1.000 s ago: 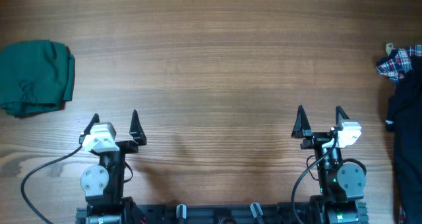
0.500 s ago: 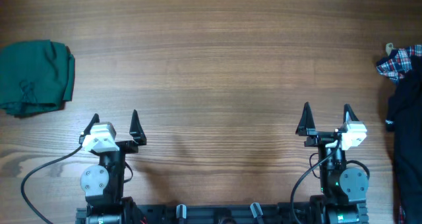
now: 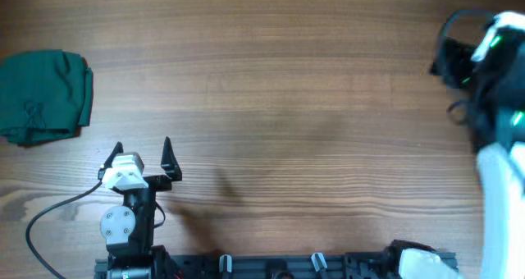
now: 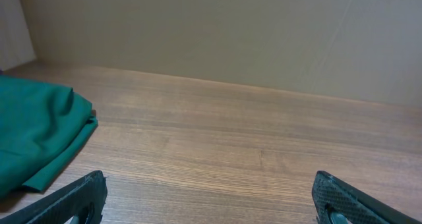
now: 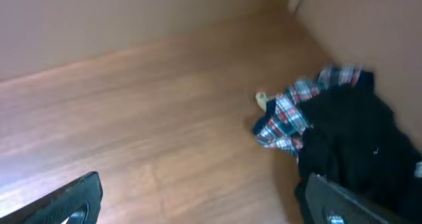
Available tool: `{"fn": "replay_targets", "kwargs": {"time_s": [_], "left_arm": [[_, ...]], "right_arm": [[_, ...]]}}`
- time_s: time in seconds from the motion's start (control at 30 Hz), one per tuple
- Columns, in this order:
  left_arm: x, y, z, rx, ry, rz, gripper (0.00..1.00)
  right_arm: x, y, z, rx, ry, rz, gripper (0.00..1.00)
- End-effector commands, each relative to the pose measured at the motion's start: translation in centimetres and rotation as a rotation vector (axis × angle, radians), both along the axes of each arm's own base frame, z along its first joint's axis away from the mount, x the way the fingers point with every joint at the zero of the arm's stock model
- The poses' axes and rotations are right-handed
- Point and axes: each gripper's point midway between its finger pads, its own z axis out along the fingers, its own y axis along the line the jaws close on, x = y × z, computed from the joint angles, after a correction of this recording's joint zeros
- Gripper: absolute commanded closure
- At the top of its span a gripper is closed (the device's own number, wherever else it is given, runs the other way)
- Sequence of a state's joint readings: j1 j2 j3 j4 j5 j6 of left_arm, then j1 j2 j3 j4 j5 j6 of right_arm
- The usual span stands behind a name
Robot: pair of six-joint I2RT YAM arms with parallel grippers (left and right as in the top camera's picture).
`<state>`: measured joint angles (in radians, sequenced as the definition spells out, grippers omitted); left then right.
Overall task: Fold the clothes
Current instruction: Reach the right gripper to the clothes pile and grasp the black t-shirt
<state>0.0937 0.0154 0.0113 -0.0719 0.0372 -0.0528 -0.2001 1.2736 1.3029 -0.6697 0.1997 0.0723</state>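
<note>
1. The left gripper (image 3: 142, 148) is released. Its two fingers are spread wide, with only bare desk (image 3: 271, 82) between them.
2. One folded green cloth (image 4: 36, 135) lies ahead of the left gripper and to its left, apart from the fingers.
3. The right gripper (image 5: 201, 191) is also released, its fingers wide apart with nothing held. In the overhead view the right arm (image 3: 497, 180) is a blur at the desk's right edge.
4. One crumpled black garment (image 5: 356, 141) lies ahead of the right gripper and to its right, against the wall panel (image 5: 369, 26). Any marking on it is too blurred to read.
5. One plaid cloth (image 5: 290, 115) in red, white and blue touches the garment's left side, ahead of the gripper and to its right.
6. A small pale object (image 5: 262, 100) sits just beside the plaid cloth. What it is cannot be told.
</note>
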Motion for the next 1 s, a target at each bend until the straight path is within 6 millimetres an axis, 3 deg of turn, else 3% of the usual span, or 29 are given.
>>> {"fn": "replay_targets", "kwargs": {"time_s": [0.0,0.07,0.2,0.23,0.3,0.33,0.5,0.6,0.83,0.97], "left_arm": [[0.0,0.3,-0.2,0.019,0.005,0.012,0.00],[0.0,0.3,-0.2,0.019,0.005,0.012,0.00],[0.0,0.3,-0.2,0.019,0.005,0.012,0.00],[0.0,0.3,-0.2,0.019,0.005,0.012,0.00],[0.0,0.3,-0.2,0.019,0.005,0.012,0.00],[0.0,0.3,-0.2,0.019,0.005,0.012,0.00],[0.0,0.3,-0.2,0.019,0.005,0.012,0.00],[0.0,0.3,-0.2,0.019,0.005,0.012,0.00],[0.0,0.3,-0.2,0.019,0.005,0.012,0.00],[0.0,0.3,-0.2,0.019,0.005,0.012,0.00]], "right_arm": [[1.4,-5.1,-2.4,0.174,0.079,-0.021,0.00],[0.9,-7.8,-4.7,0.199,0.138,-0.087,0.00],[-0.2,-11.4,-6.6,0.185,0.185,-0.200,0.00],[-0.6,-12.0,-6.9,0.184,0.195,-0.221,0.04],[-1.7,-14.1,-8.4,0.186,0.234,-0.285,0.28],[-2.0,-14.8,-9.4,0.193,0.257,-0.305,0.28],[-3.2,-16.0,-16.3,0.291,0.432,-0.344,0.31],[-3.4,-16.0,-19.1,0.322,0.500,-0.347,0.37],[-5.4,-17.9,-22.8,0.331,0.571,-0.452,0.34],[-5.1,-18.6,-23.2,0.334,0.550,-0.454,0.33]]}}
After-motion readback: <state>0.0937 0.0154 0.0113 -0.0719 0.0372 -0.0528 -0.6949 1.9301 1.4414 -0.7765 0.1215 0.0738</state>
